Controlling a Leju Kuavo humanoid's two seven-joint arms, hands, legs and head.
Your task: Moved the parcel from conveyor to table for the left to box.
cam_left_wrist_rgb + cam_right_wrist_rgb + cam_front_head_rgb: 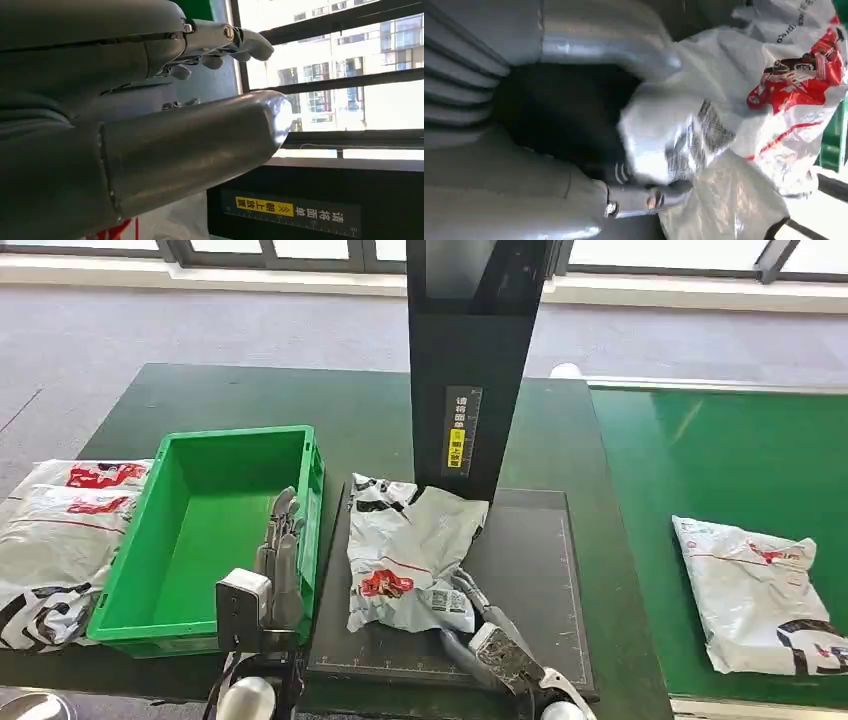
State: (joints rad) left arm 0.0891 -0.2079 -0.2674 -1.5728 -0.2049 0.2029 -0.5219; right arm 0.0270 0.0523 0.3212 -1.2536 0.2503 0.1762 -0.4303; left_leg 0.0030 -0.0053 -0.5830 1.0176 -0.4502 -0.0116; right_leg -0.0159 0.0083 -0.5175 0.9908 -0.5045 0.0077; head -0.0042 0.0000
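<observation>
You see two bagged parcels (pixel 60 540) stacked at the table's left edge, just beside the crate | a black upright post (pixel 470 360) with a yellow label (pixel 455 450) rising behind the dark mat (pixel 530 570) | grey carpet (pixel 150 325) and windows (pixel 350 75) beyond.

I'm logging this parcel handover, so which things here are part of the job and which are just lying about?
Part of the job:
parcel on the black mat
right hand open at its corner
left hand raised, empty
green crate
conveyor

Lying about:
parcels left of the crate
parcel on the conveyor
black stand
</observation>
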